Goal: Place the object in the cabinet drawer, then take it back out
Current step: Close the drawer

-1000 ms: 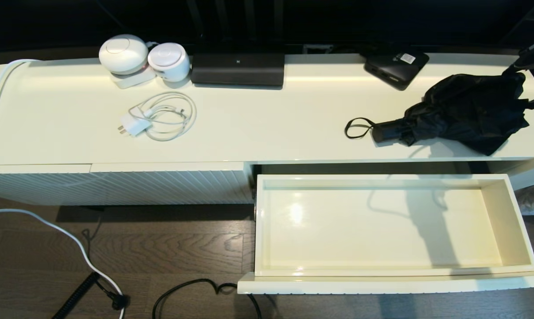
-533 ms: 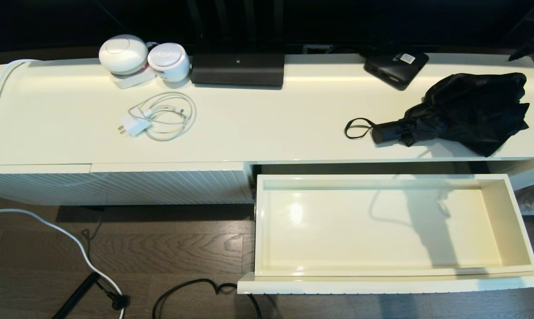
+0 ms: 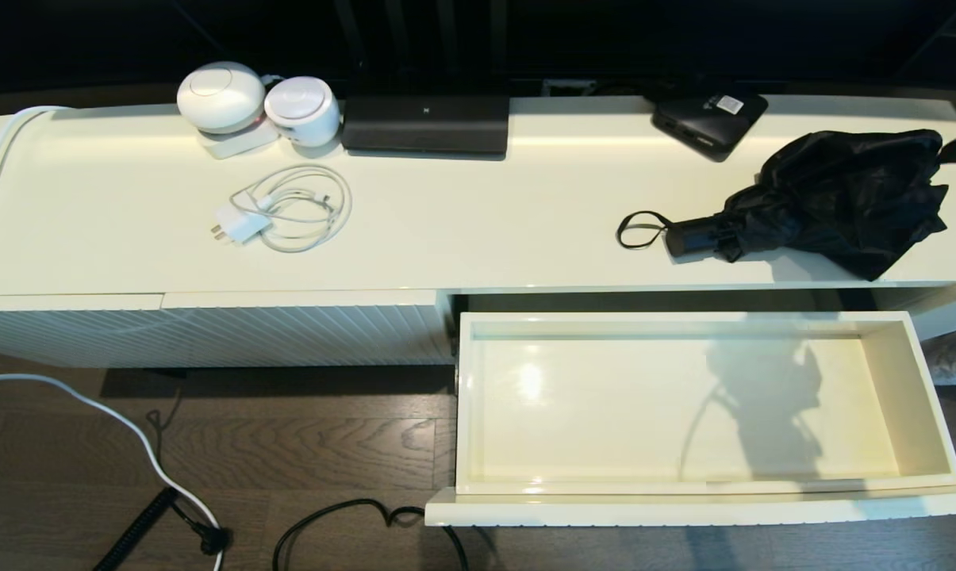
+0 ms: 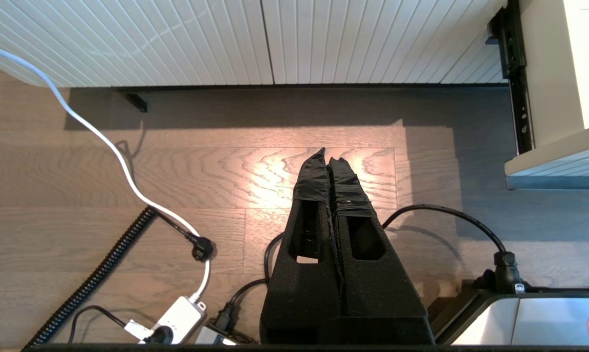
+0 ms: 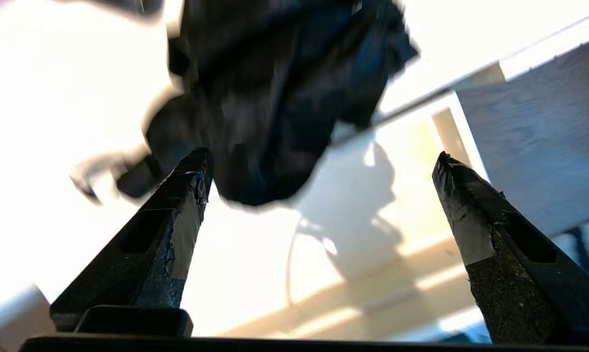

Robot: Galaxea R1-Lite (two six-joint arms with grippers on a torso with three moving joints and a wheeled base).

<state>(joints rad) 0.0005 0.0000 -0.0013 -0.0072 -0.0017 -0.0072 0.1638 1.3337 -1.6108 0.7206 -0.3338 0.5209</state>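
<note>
The black folding umbrella [image 3: 838, 194] lies on the cream cabinet top at the right, its short handle [image 3: 688, 235] and wrist loop [image 3: 640, 230] pointing left. Below it the cabinet drawer [image 3: 604, 412] is pulled fully out, with nothing inside but a shadow. My right gripper [image 5: 321, 157] hovers open above the umbrella's loose fabric [image 5: 274, 98] and the drawer, holding nothing; in the head view only a dark tip shows at the right edge. My left gripper [image 4: 329, 157] hangs shut and empty over the wooden floor, left of the drawer.
On the cabinet top stand two white round devices [image 3: 224, 97], a coiled white charger [image 3: 287, 210], a flat black unit [image 3: 426, 123] and a black box with a white label [image 3: 708, 119]. Cables and plugs [image 4: 196, 247] lie on the floor before the ribbed panel [image 3: 208, 333].
My right gripper has drawn away from the umbrella's right end toward the right edge of the head view. Its shadow in the drawer has shifted and widened. The umbrella has stayed put.
</note>
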